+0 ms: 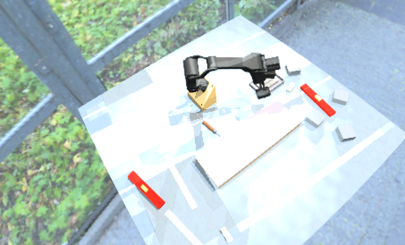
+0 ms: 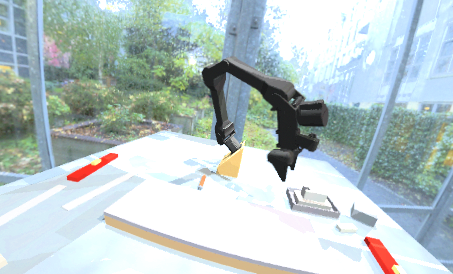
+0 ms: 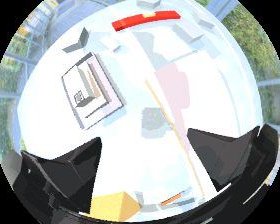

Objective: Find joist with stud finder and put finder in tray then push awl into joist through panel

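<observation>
From above, black arm reaching over table (image 1: 262, 206), awl (image 1: 209, 127) (image 2: 202, 182) (image 3: 171, 199) lying near panel (image 1: 248, 154) (image 2: 193, 220) (image 3: 188, 107), from the side, gripper (image 2: 284, 175) (image 3: 145, 137) raised near tray (image 2: 313, 212) (image 3: 116, 100) (image 1: 280, 85), stud finder (image 2: 315, 196) (image 3: 87, 90) inside, at the wrist, fingers spread wide, holding nothing.

The stud finder (image 1: 273, 84) (image 2: 315, 196) (image 3: 86, 89) lies in the tray (image 1: 276, 86) (image 2: 313, 212) (image 3: 111, 111), beyond the floor panel (image 1: 248, 152) (image 2: 196, 218) (image 3: 203, 110) from the exterior view

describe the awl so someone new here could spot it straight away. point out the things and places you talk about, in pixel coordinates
Find the long white floor panel (image 1: 248, 154) (image 2: 198, 220), then the yellow wedge-shaped block (image 1: 210, 100) (image 2: 230, 165) (image 3: 113, 207) under the arm's foot. Between them lies the awl (image 1: 209, 127) (image 2: 202, 182) (image 3: 171, 200), small and slim. Its orange handle sets it apart from the white panel and the yellow block.
</observation>
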### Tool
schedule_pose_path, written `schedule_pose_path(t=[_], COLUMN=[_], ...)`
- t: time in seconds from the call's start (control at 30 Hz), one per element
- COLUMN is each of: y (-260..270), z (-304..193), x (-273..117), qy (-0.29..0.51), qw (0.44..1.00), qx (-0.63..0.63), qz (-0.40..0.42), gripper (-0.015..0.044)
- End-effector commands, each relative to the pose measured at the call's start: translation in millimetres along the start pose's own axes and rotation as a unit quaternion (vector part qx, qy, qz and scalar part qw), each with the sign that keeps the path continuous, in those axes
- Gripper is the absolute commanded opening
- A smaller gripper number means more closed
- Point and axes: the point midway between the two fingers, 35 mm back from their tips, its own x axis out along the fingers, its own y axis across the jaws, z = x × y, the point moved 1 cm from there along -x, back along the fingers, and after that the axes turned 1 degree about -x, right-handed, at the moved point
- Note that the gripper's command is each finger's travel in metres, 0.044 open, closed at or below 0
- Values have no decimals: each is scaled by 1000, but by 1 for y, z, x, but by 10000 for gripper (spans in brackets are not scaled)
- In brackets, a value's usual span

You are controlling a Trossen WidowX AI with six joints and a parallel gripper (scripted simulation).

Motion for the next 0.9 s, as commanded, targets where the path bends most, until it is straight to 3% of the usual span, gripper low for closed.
schedule_pose_path(t=[0.0, 0.23, 0.5, 0.87], y=[-37, -71, -58, -54], z=[-61, -167, -280, -289], x=[-5, -6, 5, 6], qy=[27, 65, 119, 124], qw=[995, 961, 886, 878], qx=[98, 267, 442, 456], qz=[-13, -38, -75, -79], gripper=[440, 440, 440, 440])
